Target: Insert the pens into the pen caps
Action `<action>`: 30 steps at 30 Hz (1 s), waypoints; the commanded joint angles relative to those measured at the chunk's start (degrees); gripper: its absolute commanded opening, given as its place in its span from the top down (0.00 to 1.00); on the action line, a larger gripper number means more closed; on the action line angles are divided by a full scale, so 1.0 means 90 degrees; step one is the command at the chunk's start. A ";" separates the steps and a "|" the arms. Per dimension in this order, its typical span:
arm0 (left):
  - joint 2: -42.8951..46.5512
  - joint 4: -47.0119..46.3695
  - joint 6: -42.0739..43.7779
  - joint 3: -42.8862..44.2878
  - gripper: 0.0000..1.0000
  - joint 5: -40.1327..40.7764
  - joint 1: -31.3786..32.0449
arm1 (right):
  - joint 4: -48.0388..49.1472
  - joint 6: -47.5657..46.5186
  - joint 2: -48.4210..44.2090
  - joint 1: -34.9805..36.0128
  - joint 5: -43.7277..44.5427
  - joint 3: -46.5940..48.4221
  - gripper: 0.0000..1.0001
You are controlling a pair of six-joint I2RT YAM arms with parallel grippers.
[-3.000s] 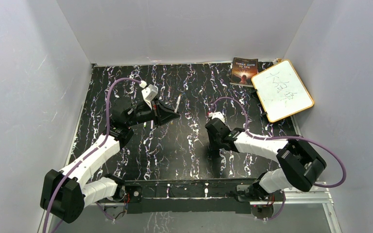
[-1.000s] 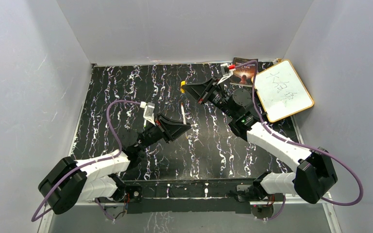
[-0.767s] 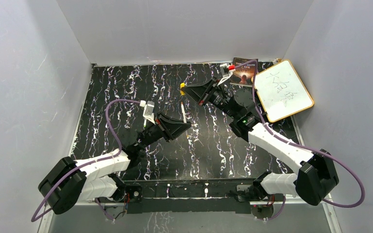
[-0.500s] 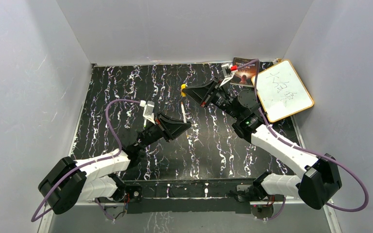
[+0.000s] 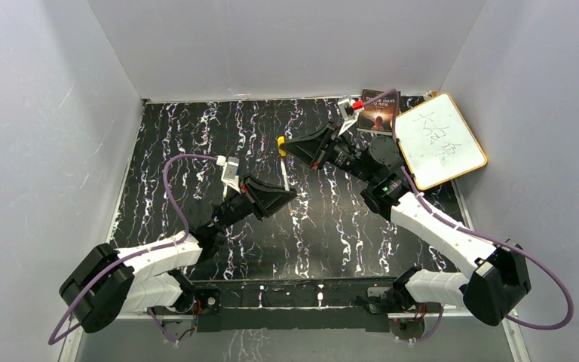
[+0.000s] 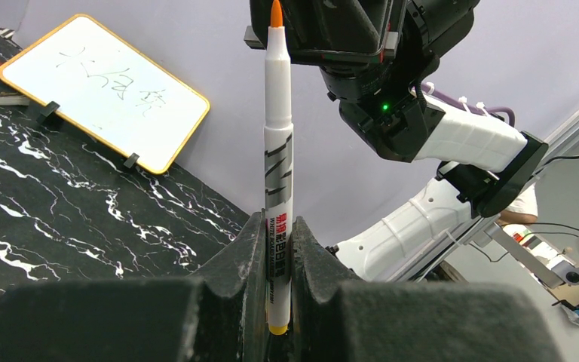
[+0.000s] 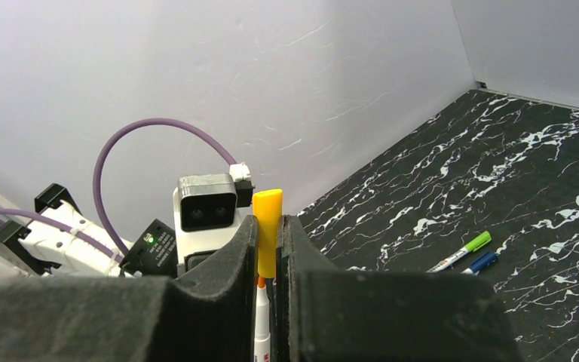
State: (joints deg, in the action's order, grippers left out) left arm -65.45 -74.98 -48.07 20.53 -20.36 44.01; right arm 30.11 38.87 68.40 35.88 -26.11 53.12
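My left gripper (image 5: 289, 195) is shut on a white pen (image 5: 283, 172) with an orange tip and holds it upright above the table. In the left wrist view the pen (image 6: 277, 151) rises from between the fingers (image 6: 245, 249) toward my right gripper. My right gripper (image 5: 288, 142) is shut on the orange-yellow cap (image 5: 281, 142) directly over the pen. In the right wrist view the cap (image 7: 267, 230) sits between the fingers, and the pen's orange tip (image 7: 260, 282) is right at the cap's lower opening. A green-ended pen (image 7: 464, 251) and a blue-ended pen (image 7: 482, 262) lie side by side on the table.
A yellow-framed whiteboard (image 5: 437, 139) and a book (image 5: 378, 111) lie at the back right corner. The whiteboard also shows in the left wrist view (image 6: 105, 90). Grey walls close in the black marbled table (image 5: 324, 226) on three sides.
Both arms have lifted off the table and come together. In the last second my right gripper has brought the cap slightly down and left onto the pen tip. The left arm holds still.
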 commanded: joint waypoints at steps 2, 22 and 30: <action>0.0138 -0.0371 0.0088 0.0150 1.00 -0.0013 0.0032 | 0.0273 -0.0064 0.0004 0.0007 -0.0191 0.0359 1.00; 0.0247 -0.0272 0.0163 0.0130 1.00 0.0026 0.0031 | 0.0139 -0.0162 0.0029 0.0028 -0.0389 0.0399 1.00; 0.0259 -0.0233 0.0166 0.0189 1.00 0.0012 0.0032 | -0.0166 -0.0299 -0.0119 0.0032 -0.0550 0.0284 1.00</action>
State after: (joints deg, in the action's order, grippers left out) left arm -64.93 -74.56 -47.83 20.53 -20.36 44.01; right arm 29.52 37.98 69.45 35.99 -29.54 53.91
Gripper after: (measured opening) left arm 0.088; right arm 0.056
